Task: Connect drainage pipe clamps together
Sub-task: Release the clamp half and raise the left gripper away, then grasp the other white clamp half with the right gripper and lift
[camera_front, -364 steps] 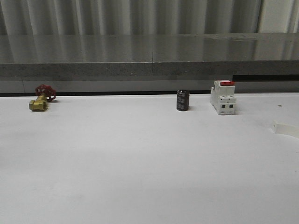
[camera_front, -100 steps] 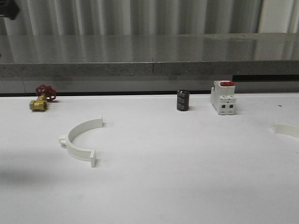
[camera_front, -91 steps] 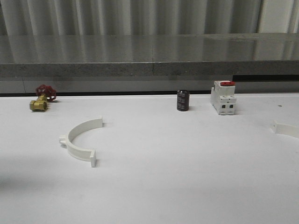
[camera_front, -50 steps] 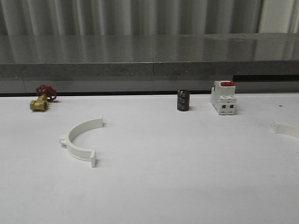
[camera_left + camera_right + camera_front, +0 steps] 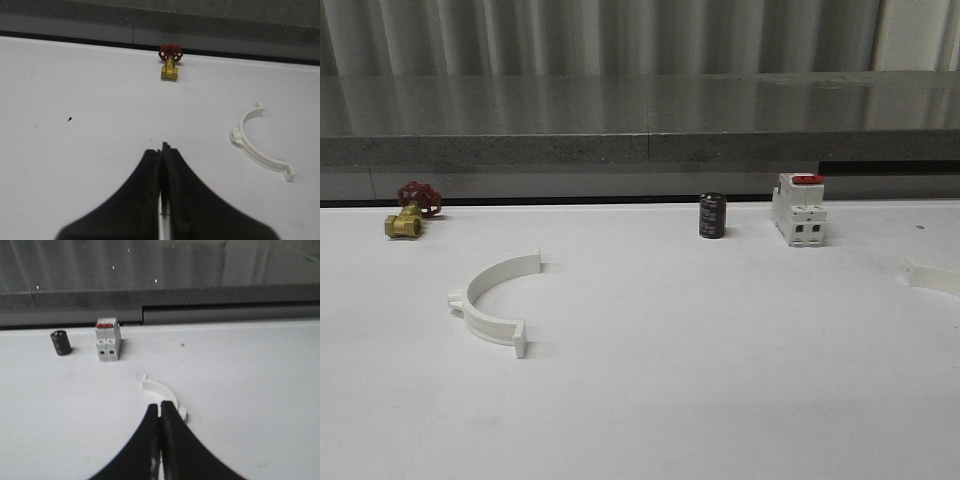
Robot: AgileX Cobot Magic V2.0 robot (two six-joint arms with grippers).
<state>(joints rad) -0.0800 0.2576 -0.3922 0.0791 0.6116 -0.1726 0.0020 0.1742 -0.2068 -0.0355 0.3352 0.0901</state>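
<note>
One white half-ring of the drainage pipe clamps [image 5: 488, 326] lies flat on the white table at the left, its open side facing right; the left wrist view shows this clamp half [image 5: 254, 156] off to one side of my left gripper [image 5: 162, 148], which is shut and empty above bare table. The other clamp half [image 5: 932, 277] is cut by the right edge of the front view. In the right wrist view that half [image 5: 159, 388] lies just beyond my right gripper [image 5: 160, 406], partly hidden by the shut, empty fingers.
A brass valve with a red handwheel [image 5: 408, 212] sits at the back left. A black cylinder [image 5: 711, 216] and a white breaker with a red top [image 5: 798, 210] stand at the back right. A grey ledge [image 5: 640, 150] runs behind the table.
Since the oldest frame the left clamp half has appeared on the table. A dark shape at the top left corner and its shadow have gone. Nothing on the table has moved in the last half second.
</note>
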